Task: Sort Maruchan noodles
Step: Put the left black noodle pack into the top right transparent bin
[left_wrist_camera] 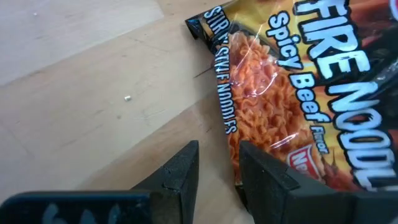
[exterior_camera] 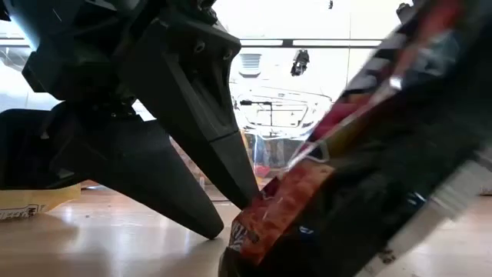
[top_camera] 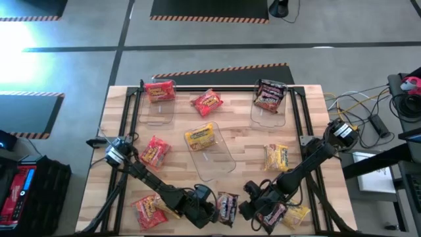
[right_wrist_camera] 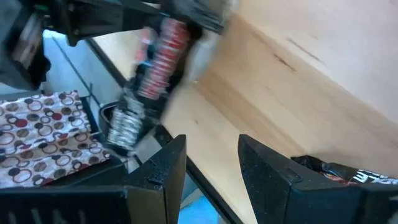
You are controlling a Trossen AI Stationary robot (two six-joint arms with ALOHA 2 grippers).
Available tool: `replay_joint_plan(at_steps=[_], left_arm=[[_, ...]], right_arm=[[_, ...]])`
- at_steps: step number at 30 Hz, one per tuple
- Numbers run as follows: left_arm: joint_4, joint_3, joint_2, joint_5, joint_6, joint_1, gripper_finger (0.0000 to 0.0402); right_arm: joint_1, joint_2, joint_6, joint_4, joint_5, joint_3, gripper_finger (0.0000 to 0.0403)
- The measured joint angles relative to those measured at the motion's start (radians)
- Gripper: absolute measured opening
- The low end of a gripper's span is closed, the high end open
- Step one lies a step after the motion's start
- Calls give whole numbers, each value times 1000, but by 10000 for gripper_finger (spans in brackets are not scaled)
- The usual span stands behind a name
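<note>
Dark packet [left_wrist_camera: 298, 93] lies at our table's [top_camera: 243, 141] near edge, beside our left gripper [left_wrist_camera: 214, 171], whose jaws are slightly parted and empty. Our right gripper [right_wrist_camera: 211, 165] hovers near another dark packet [top_camera: 273, 214], jaws ajar and holding nothing. Crinkly film could slip, and our grippers, close together, could collide. Bins [top_camera: 217, 158] stand well away.

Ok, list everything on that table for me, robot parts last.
red packets: four, red; one in the far-left bin, one on the wood beside it, two on the left side.
yellow packets: four, yellow; one in the middle bin, two on the right, one partly under the left arm.
dark packets: three, dark brown; one in the far-right bin, two at the near edge.
clear bins: three, see-through.
table: one, light wood.
left pincer: open, beside a dark packet.
right pincer: open, near edge.
</note>
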Motion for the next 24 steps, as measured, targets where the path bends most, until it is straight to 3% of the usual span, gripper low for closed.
replay_joint_plan(at_steps=[12, 19, 24], left_arm=[[0, 0, 0, -2, 1, 0, 96], [3, 0, 0, -1, 1, 0, 96], [5, 0, 0, 0, 1, 4, 96]], right_arm=[[0, 0, -36, 84, 24, 1, 136], [0, 0, -32, 81, 55, 1, 171], [-10, 0, -42, 76, 142, 1, 195]])
